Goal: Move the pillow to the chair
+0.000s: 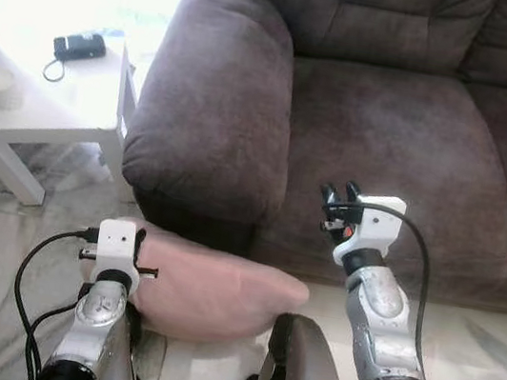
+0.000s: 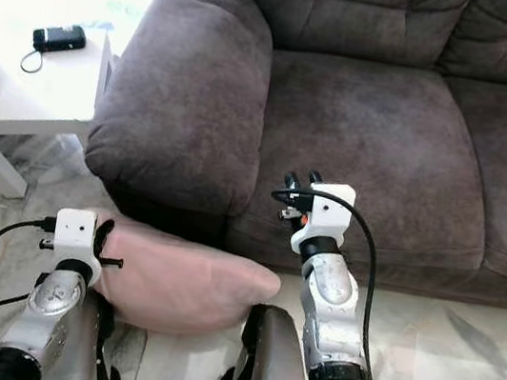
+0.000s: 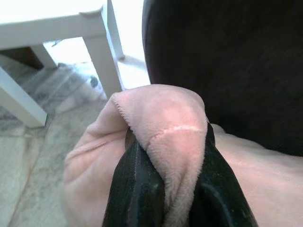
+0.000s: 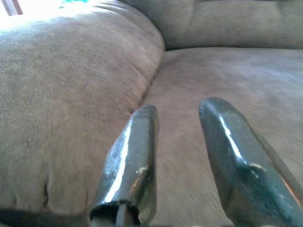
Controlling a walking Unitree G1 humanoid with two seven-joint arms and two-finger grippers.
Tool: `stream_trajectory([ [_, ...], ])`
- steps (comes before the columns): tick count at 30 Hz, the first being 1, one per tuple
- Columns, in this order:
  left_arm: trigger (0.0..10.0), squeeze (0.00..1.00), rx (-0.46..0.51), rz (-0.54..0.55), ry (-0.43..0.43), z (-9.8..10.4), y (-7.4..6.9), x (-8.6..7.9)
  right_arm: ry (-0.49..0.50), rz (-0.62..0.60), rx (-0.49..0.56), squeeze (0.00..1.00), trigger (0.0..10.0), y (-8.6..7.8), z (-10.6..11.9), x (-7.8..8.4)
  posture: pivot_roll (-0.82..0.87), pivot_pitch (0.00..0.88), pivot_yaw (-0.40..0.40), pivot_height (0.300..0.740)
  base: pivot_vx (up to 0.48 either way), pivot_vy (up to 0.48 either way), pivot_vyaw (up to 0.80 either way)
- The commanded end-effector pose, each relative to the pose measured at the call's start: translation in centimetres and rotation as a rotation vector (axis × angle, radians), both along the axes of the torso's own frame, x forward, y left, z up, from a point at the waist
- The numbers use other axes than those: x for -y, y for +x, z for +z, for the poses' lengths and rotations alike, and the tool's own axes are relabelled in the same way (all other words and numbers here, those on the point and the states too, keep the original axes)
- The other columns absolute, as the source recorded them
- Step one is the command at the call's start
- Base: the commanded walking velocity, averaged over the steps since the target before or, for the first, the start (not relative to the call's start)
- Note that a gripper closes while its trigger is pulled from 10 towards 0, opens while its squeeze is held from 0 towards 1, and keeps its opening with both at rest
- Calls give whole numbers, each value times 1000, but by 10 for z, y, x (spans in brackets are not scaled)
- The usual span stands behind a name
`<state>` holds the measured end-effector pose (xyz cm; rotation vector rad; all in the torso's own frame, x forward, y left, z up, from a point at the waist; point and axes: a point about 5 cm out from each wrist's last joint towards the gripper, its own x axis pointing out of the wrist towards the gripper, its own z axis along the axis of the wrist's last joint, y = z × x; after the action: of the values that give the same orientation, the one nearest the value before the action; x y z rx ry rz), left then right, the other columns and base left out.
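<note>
— Where's the pillow (image 1: 209,289) now?

— Down low in front of the sofa (image 1: 389,125), just below the big armrest (image 1: 214,107). It's pink, and it hangs out sideways from the robot's left side toward the middle, above the pale marble floor (image 1: 488,353).

— Who's got it?

— The left gripper (image 3: 165,189). From its wrist camera you can see the two black fingers (image 3: 137,184) pinched tight on a fold of the pink cloth, with the corner bunched up between them.

— And the other arm?

— The right gripper (image 1: 340,192) is raised over the front edge of the sofa seat, holding nothing. Its fingers (image 4: 130,161) stand a little apart, with only brown cushion showing between them.

— Anything else around?

— A white side table (image 1: 66,93) stands just beside the armrest, on the robot's left. There's a small black device (image 1: 80,46) with a cord on it, and a white cup (image 1: 4,89) near the table's front edge.

— Any chair?

— I can't tell; only the sofa is plain to see.
</note>
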<state>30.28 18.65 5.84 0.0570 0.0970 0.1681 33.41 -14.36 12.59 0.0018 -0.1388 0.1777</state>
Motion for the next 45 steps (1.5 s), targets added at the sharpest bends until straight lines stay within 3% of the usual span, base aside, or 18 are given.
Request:
stream_trajectory([
  [1,10000,0,150,50,16,31,6,-14,-5,-9,-1,0,10000,0,-3,1,25,87,-2,540,-345,0,0],
  [16,10000,0,144,56,11,32,6,-12,-5,-2,8,0,10000,3,-5,1,25,76,-8,540,-342,0,0],
  [45,10000,0,188,69,31,43,-1,-15,6,-3,22,0,10000,4,-4,2,32,90,-16,540,0,0,0],
])
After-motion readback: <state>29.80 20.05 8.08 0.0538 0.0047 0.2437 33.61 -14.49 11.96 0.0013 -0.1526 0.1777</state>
